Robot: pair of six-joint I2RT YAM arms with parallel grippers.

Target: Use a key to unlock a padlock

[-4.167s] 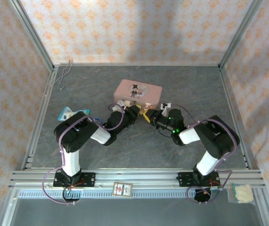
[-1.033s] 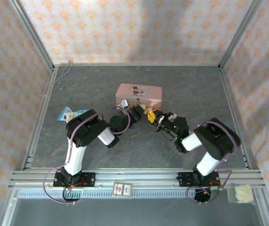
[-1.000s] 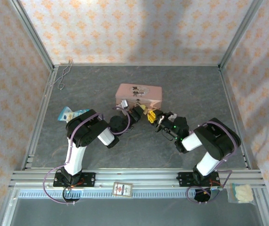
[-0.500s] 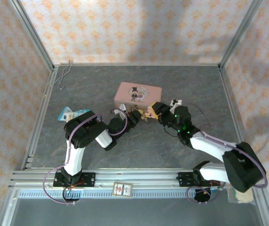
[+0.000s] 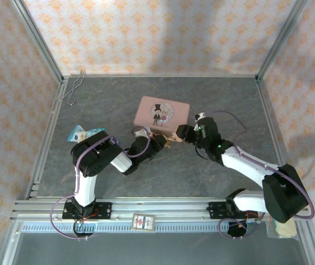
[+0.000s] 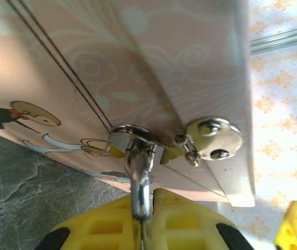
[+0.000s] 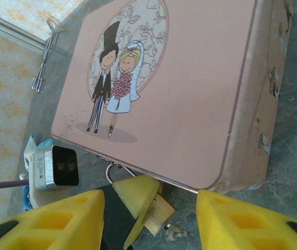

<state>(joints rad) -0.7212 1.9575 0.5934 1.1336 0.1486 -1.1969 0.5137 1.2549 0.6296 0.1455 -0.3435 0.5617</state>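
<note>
Padlock (image 7: 157, 212) at the pink tin's (image 7: 190, 78) front edge, clamped in the left gripper (image 6: 142, 200); the key (image 7: 174, 233) just beside it, farther from the tin, both between the right gripper's (image 7: 151, 200) spread jaws.

Padlock (image 7: 158, 212) at tin's (image 5: 163, 112) near edge, between left claw (image 5: 164, 141) and right claw (image 5: 180, 133); key (image 7: 174, 233) just beside padlock.

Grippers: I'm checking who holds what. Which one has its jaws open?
The right gripper: its yellow fingers stand wide apart, empty. The left gripper is pinched shut on the padlock.
</note>
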